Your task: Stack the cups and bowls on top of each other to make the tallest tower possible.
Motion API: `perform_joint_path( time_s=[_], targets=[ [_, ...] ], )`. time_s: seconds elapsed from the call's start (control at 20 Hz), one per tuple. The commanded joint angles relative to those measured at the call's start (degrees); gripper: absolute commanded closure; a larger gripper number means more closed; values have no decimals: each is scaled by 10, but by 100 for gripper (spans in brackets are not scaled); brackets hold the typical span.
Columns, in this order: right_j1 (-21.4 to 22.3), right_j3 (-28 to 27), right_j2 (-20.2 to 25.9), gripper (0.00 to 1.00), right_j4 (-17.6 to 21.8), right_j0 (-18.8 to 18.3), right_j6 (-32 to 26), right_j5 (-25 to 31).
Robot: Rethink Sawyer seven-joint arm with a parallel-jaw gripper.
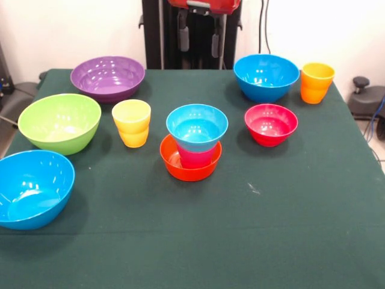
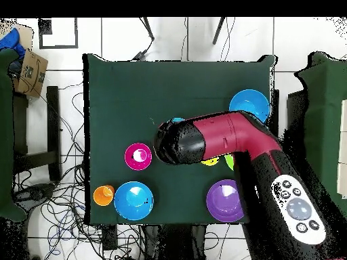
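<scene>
Three pieces form the tower [image 1: 191, 147]; the yellow cup [image 1: 132, 123] looks light, stiff and slippery, best pinched at its rim. Jaws' state: wide open.

A dark green cloth covers the desk [image 1: 289, 229]. Behind it stands a plain white wall [image 1: 72, 30], with black cables [image 1: 263, 27] hanging down it at the right. From overhead, the floor [image 2: 190, 37] is pale tile with dark joints, and loose cables [image 2: 64, 203] trail over it along the desk's left and bottom sides. A cardboard box [image 2: 28, 73] sits at the upper left. Dark green furniture [image 2: 324, 115] stands at the right edge.
</scene>
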State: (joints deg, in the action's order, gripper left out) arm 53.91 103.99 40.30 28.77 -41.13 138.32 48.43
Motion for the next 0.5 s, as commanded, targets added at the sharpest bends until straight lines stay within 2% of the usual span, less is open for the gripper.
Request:
perform_joint_path(
  time_s=[0.05, 0.25, 0.35, 0.5],
  targets=[
    [-50, 1, -15, 0, 49, -18, -103, -32],
    [-68, -17, -18, 0, 60, -32, -110, -31],
    [-71, -32, -23, 0, 64, -27, -103, -15],
    [-102, -72, -26, 0, 69, -18, -99, 1]
  ],
)
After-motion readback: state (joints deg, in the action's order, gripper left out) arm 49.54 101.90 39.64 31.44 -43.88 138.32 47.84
